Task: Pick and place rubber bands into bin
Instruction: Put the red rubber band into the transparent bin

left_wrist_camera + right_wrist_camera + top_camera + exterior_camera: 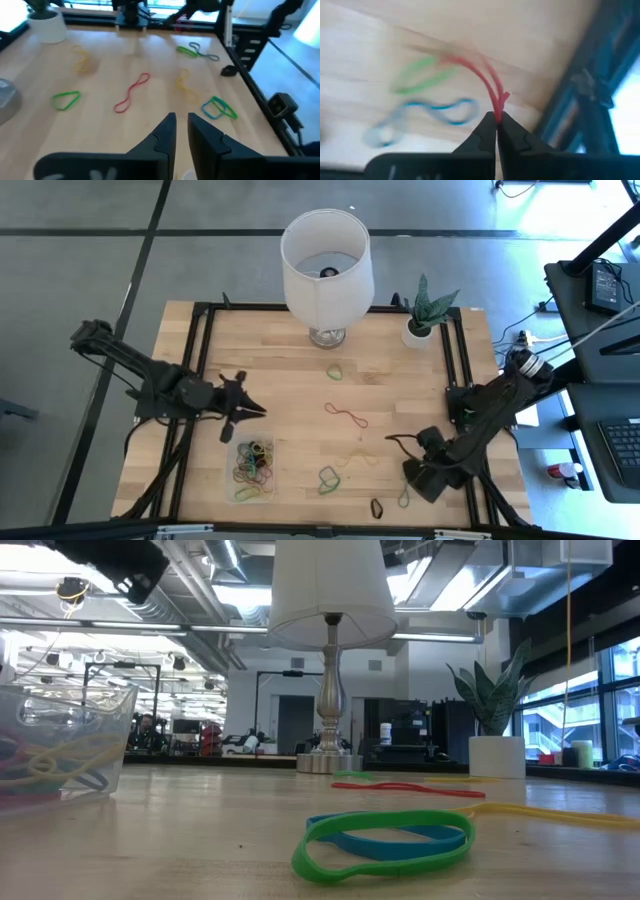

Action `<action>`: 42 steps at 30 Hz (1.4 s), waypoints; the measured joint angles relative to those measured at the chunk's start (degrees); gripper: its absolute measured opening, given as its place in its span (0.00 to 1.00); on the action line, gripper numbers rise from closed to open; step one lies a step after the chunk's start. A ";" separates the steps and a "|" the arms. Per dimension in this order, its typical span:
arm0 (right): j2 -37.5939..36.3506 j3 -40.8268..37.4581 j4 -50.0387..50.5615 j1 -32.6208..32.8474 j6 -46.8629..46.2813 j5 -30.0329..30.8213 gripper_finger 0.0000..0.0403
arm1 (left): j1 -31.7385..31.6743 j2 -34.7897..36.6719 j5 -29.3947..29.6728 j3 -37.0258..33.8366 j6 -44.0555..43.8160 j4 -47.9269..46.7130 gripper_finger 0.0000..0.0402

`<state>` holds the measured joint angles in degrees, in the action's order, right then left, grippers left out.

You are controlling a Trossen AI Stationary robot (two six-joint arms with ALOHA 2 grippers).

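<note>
- Grey concrete floor [80,270] all around the light wooden worktop [290,390], crossed by dark lines.
- White drum-shaded lamp on a silver stem [327,265] stands at the far edge; small white pot with a spiky green plant [422,320] near the far right corner.
- Black desk with a keyboard [610,380] off the right edge.
- Low view: exposed ceiling ducts [200,570], strip lights, tall windows [560,710] at right.

Bin [252,470]: clear shallow tray, upright on the bench near its front-left edge, holding a tangled heap of coloured rubber bands [254,463]. Loose bands lie flat and scattered: green one [335,370] near the back, long red one [346,415] mid-bench, green-and-blue pair [329,478] beside the bin, black one [377,507] at the front. A red band [492,92] is pinched in the right pincer [496,120].
</note>
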<state>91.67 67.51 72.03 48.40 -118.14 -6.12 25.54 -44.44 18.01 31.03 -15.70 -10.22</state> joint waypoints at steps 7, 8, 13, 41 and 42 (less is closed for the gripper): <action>4.75 19.87 9.56 -2.22 8.27 24.68 0.00 | 0.02 7.24 1.84 -1.56 0.01 -6.04 0.09; 6.01 22.25 9.84 -3.03 11.20 27.46 0.00 | 0.01 7.96 2.03 -1.58 0.01 -6.49 0.09; 14.93 35.33 7.18 -9.12 30.64 35.01 0.00 | -0.04 9.75 2.11 -1.56 0.96 -6.63 0.09; 55.77 66.07 -48.09 -27.71 94.37 18.04 0.02 | -0.04 9.43 1.98 -1.56 -3.04 -6.79 0.09; 56.30 66.07 -48.87 -27.71 94.37 18.04 0.03 | -0.04 9.41 1.98 -1.56 -3.04 -6.81 0.09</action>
<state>147.97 133.58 23.16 20.69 -23.77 11.92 25.50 -35.03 19.99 29.47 -18.74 -17.03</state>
